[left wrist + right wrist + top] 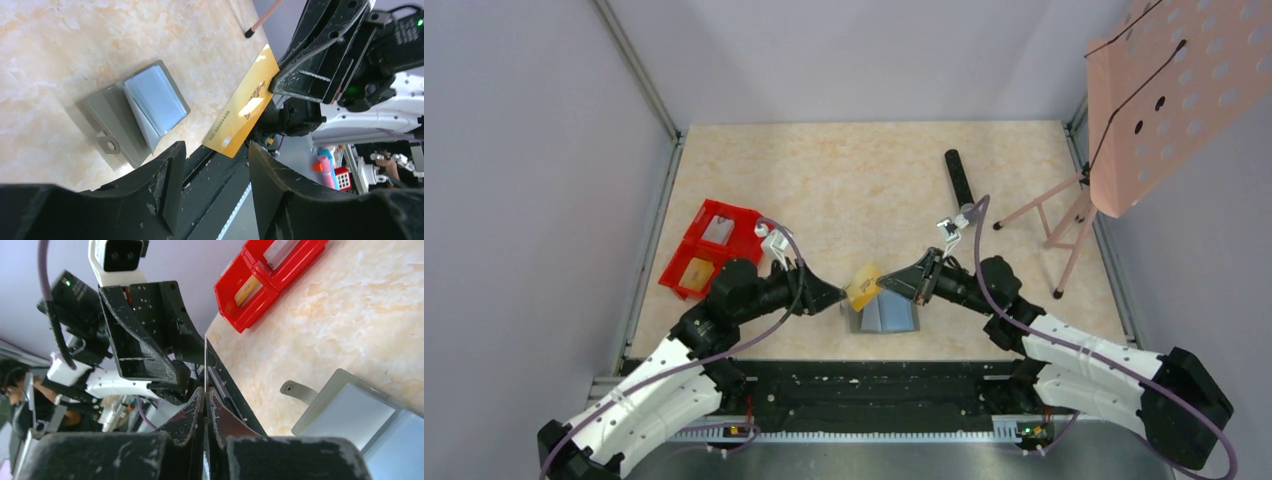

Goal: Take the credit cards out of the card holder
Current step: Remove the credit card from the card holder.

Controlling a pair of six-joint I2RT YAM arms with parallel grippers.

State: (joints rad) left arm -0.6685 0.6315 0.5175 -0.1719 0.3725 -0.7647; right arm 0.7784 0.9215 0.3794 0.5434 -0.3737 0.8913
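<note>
Card holder [882, 316] lies open on the table [844, 170], close to the near edge, about midway between the two arms, pale blue-grey inner panels facing up. One panel looks partly lifted in the left wrist view, but the angle is too poor to be sure. Just above the holder's left half, a gold card [242, 107] is held clear of it, tilted. The right gripper [205, 392] has its fingers pressed together on the card's upper right end. The left gripper [215, 150] has its jaws spread, with the card's lower corner in the gap between them; contact cannot be told. Further back on the left is a red two-compartment bin [742, 216], with a yellow piece [696, 270] in the nearer compartment and a grey one [717, 230] in the farther. Far right of centre lies a black microphone [958, 177]. A pink perforated music stand [1174, 100] is at the far right.
</note>
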